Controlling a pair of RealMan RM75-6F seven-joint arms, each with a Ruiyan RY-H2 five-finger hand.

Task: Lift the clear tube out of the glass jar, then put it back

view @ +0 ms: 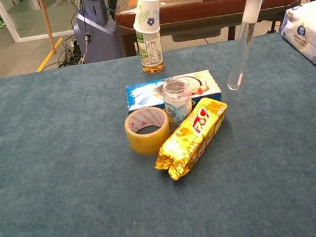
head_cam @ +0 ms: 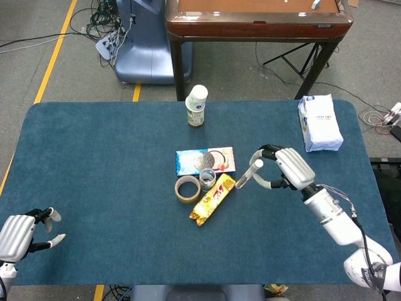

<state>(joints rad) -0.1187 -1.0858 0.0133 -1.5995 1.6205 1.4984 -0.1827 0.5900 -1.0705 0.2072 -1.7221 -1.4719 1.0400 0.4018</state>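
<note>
The clear tube (view: 244,26) hangs tilted above the table, its upper end pinched by my right hand (head_cam: 283,168), its lower end pointing down-left. In the head view the tube (head_cam: 248,173) shows beside the yellow packet. The small glass jar (view: 178,101) stands upright among the snacks, left of the tube and apart from it; the jar (head_cam: 207,180) holds nothing I can see. My left hand (head_cam: 25,231) hovers over the table's near left corner, fingers apart, holding nothing.
Around the jar lie a tape roll (view: 147,130), a yellow snack packet (view: 193,136) and a blue biscuit box (view: 145,94). A bottle with a paper cup on top (view: 149,32) stands behind. A white tissue pack (head_cam: 320,123) lies at the far right.
</note>
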